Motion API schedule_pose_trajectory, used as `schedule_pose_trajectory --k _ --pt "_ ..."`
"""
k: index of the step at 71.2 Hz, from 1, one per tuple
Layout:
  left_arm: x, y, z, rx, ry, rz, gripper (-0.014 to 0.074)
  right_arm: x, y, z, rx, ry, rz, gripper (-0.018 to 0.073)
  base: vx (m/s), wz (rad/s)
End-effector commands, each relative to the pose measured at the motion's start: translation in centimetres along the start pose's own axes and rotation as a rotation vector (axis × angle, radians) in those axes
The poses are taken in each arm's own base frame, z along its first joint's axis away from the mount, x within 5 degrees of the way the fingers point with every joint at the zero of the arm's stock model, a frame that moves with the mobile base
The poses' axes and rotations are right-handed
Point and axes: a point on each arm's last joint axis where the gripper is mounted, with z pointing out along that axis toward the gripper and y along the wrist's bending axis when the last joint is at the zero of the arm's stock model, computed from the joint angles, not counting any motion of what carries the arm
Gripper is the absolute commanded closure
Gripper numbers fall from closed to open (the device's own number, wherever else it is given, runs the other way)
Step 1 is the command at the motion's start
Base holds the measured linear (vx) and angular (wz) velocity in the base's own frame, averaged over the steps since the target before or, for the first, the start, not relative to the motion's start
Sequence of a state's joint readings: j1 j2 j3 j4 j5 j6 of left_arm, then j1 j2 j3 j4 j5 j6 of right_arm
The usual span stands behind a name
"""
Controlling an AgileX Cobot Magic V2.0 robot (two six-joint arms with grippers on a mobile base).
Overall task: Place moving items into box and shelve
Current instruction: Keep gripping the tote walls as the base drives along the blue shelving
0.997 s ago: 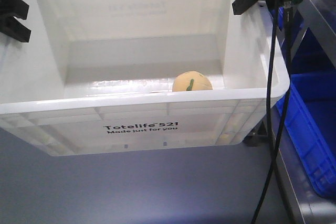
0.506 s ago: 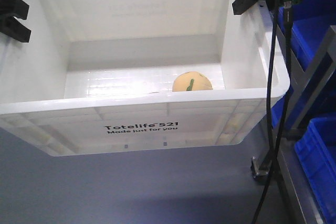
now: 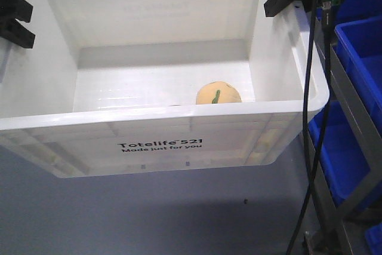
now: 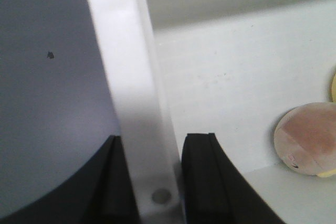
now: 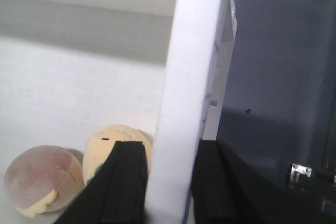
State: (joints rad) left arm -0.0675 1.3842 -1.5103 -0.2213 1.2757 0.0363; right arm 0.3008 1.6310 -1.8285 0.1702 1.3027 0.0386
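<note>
Left gripper (image 4: 155, 150) and right gripper (image 5: 168, 153) each pinch an end wall of the box (image 3: 155, 125), its long axis seemingly crosswise.

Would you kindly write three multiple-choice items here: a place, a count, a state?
1. The yellow-orange ball lies in the white tote: A) by the printed wall B) back left C) centre back
2. Balls inside: A) one B) two C) four
3. Jaws of the left gripper: A) open B) shut on the tote's wall C) shut on a ball
Answers: A, seen in the front view; B, the pinkish ball lies beside it; B, a jaw sits each side of the wall.
</note>
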Motion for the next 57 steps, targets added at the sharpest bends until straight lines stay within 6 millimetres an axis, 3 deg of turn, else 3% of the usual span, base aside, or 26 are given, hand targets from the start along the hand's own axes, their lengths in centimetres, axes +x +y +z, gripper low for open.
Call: schedule_pose_trajectory --k 1,57 --pt "-0.88 -1.41 -2.63 0.079 -0.172 0.021 0.0613 -0.10 1.47 -3.88 -0.088 -0.122 -0.019 0.0571 0.45 0.03" --pt "-0.88 -1.41 -2.63 0.079 -0.172 0.021 0.0613 -0.10 1.47 -3.88 -0.088 -0.122 -0.019 0.0571 0.43 0.01"
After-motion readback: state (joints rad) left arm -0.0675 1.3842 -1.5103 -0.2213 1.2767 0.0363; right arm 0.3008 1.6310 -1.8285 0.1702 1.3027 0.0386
